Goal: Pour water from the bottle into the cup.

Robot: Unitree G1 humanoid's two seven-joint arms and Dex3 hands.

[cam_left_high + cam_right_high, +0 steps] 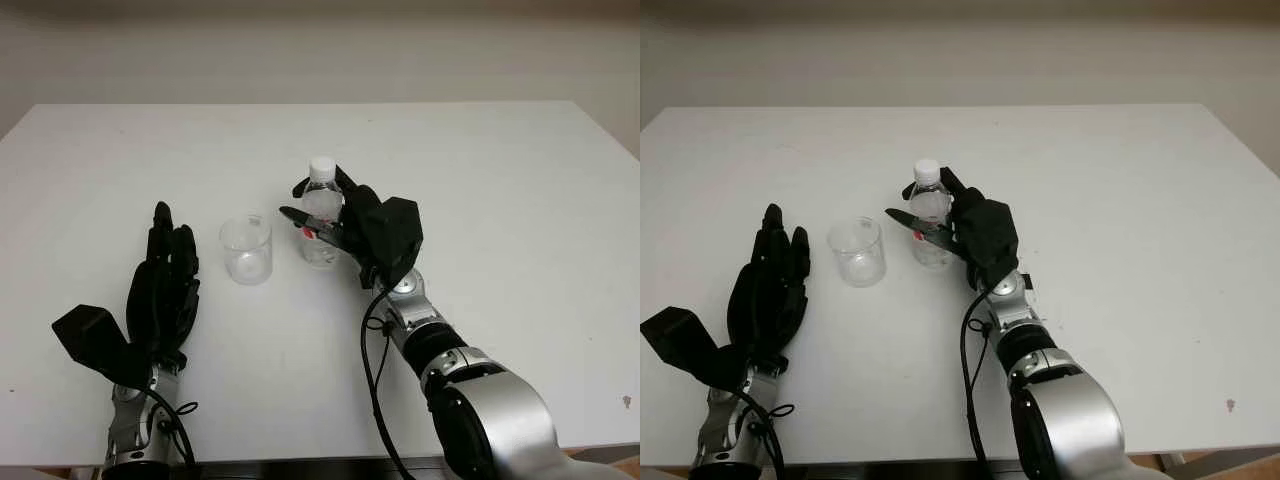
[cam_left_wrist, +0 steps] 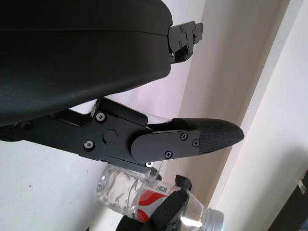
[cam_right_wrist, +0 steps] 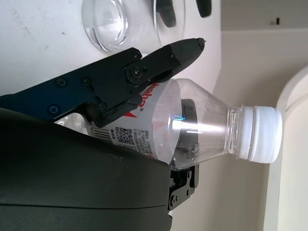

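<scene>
A small clear water bottle with a white cap and a red-and-white label stands upright near the middle of the white table. My right hand is wrapped around its body, with fingers curled over the label and the cap still on. A clear plastic cup stands upright just left of the bottle, with nothing visible in it. My left hand is open, left of the cup and apart from it. The bottle also appears past my left hand's fingers.
The table's front edge runs just below my arms. A pale wall rises behind the far edge. Black cables hang along my right forearm.
</scene>
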